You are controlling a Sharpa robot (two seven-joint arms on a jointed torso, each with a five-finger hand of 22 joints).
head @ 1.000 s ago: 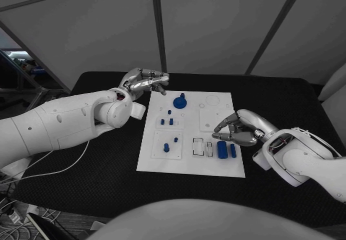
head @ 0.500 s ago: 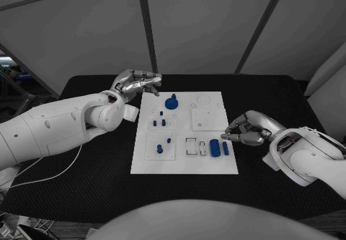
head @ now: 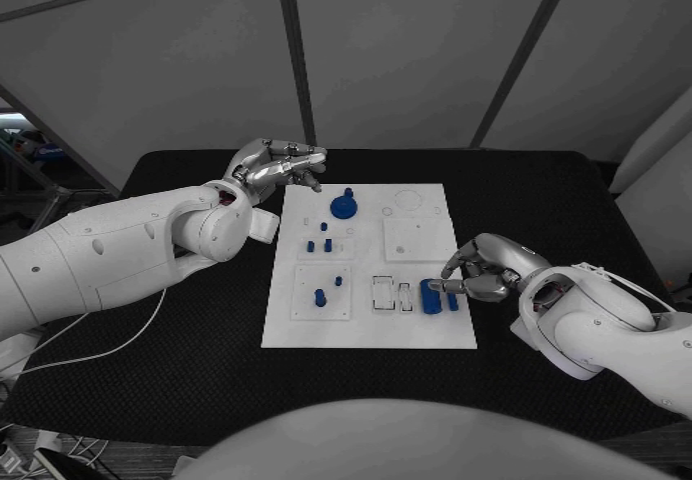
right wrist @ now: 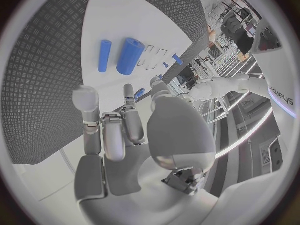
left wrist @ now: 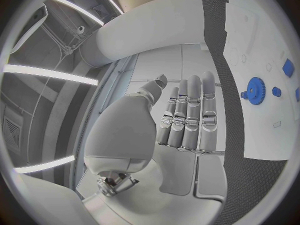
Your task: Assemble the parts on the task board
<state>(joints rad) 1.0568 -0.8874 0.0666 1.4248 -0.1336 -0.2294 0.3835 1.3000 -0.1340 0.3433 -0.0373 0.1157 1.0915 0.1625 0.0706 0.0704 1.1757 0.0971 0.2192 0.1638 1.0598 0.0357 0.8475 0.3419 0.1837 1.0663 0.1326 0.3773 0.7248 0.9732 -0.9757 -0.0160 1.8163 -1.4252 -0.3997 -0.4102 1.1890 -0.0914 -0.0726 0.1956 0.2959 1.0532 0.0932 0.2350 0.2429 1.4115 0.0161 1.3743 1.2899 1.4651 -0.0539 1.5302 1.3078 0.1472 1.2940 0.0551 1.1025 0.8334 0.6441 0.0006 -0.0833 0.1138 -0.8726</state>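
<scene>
The white task board (head: 368, 325) lies in the middle of the black table. A blue gear-shaped part (head: 345, 206) stands near its far edge, and small blue pegs (head: 319, 296) stand in its left half. A thick blue cylinder (head: 431, 298) and a thin one (head: 451, 299) lie side by side near the board's right edge, also seen as the thick cylinder (right wrist: 130, 56) and thin cylinder (right wrist: 105, 56). My right hand (head: 476, 272) hovers beside them, its fingertips (right wrist: 128, 92) well above the thick cylinder, holding nothing. My left hand (head: 274, 163) is off the board's far left corner, holding nothing.
Two small empty rectangular frames (head: 384, 293) sit on the board just left of the cylinders. A raised white square plate (head: 411, 240) lies on the board's right half. Black table surface (head: 173, 350) surrounds the board on all sides.
The camera shifted a second ago. Since half a second ago, my right hand has moved left and down, bringing its fingertips high over the thick blue cylinder. The left hand has stayed still.
</scene>
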